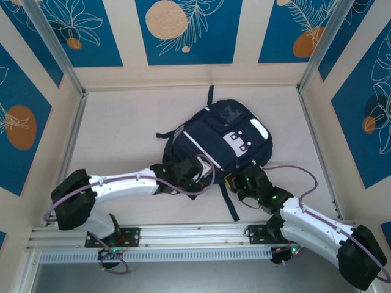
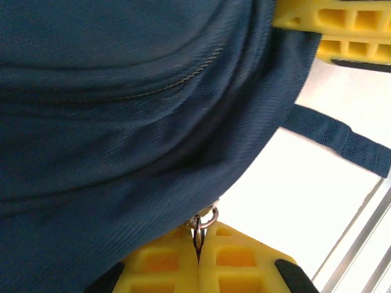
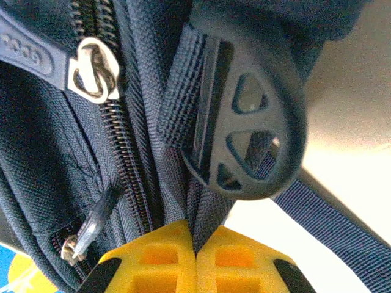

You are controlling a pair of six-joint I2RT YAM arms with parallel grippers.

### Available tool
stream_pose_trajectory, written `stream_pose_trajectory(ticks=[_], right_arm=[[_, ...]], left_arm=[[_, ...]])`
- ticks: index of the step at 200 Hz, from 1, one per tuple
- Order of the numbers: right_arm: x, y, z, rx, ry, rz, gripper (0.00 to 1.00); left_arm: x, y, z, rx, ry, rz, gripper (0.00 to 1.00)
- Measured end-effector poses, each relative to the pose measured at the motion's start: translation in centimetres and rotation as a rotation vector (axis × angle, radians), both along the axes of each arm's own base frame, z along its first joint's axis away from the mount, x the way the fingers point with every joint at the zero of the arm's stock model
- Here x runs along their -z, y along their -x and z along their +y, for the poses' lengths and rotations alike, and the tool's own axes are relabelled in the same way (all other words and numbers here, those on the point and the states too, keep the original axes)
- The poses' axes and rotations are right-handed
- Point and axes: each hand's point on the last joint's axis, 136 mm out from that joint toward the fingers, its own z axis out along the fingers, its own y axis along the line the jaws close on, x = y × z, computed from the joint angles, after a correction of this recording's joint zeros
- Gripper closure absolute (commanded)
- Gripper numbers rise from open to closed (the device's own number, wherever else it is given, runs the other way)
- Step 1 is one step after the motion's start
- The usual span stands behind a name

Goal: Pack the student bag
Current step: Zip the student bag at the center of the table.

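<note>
The student bag point(image 1: 226, 135), dark navy with white patches, lies flat in the middle of the table. My left gripper point(image 1: 206, 171) sits at its near left edge. In the left wrist view the gripper point(image 2: 199, 249) is shut on a small metal zip ring point(image 2: 206, 221) under the navy fabric point(image 2: 122, 122). My right gripper point(image 1: 236, 180) is at the bag's near right corner. In the right wrist view it point(image 3: 196, 239) is shut on a fold of bag fabric point(image 3: 204, 210), beside a zip point(image 3: 125, 159) and a black strap buckle point(image 3: 256, 122).
A loose strap point(image 1: 231, 204) trails from the bag toward the near rail point(image 1: 195, 235). Metal frame posts point(image 1: 73, 134) and side walls close in the table. The right gripper's yellow fingers point(image 2: 336, 24) show at the top of the left wrist view.
</note>
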Motion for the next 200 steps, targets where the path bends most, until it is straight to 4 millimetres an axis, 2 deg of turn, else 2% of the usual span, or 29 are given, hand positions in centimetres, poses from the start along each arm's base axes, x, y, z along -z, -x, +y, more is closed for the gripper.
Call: stream_pose_trajectory(ticks=[49, 96, 121, 153, 160, 169, 178, 190, 200], right_arm=[[0.4, -0.1, -1.0, -0.010, 0.079, -0.004, 1.00], [1.2, -1.2, -3.2, -0.017, 0.181, 0.019, 1.00], [2.1, -2.4, -4.2, -0.058, 0.216, 0.068, 1.00], [2.1, -4.7, -4.7, -0.141, 0.240, 0.112, 1.00], [2.0, -5.1, -5.0, -0.150, 0.244, 0.113, 0.90], [1.8, -5.7, -5.3, -0.153, 0.254, 0.114, 0.70], [1.4, -6.1, -5.8, -0.148, 0.273, 0.106, 0.55], [0.7, -6.3, -6.4, -0.140, 0.299, 0.096, 0.46], [-0.1, -6.1, -6.9, -0.123, 0.318, 0.087, 0.43]], left_arm=[[-0.1, -0.6, 2.4, -0.052, -0.023, 0.021, 1.00], [0.3, -1.3, 4.8, -0.109, -0.040, 0.042, 1.00], [0.1, -1.5, 5.1, -0.116, -0.028, 0.053, 1.00], [0.4, -1.4, 4.4, -0.099, -0.014, 0.076, 1.00], [0.6, -1.6, 4.0, -0.095, -0.016, 0.083, 1.00], [0.7, -1.8, 3.5, -0.090, -0.016, 0.095, 1.00], [0.7, -1.9, 2.9, -0.084, -0.014, 0.106, 1.00], [0.6, -2.0, 2.2, -0.074, -0.006, 0.120, 1.00], [0.4, -2.1, 1.6, -0.067, 0.003, 0.128, 1.00]])
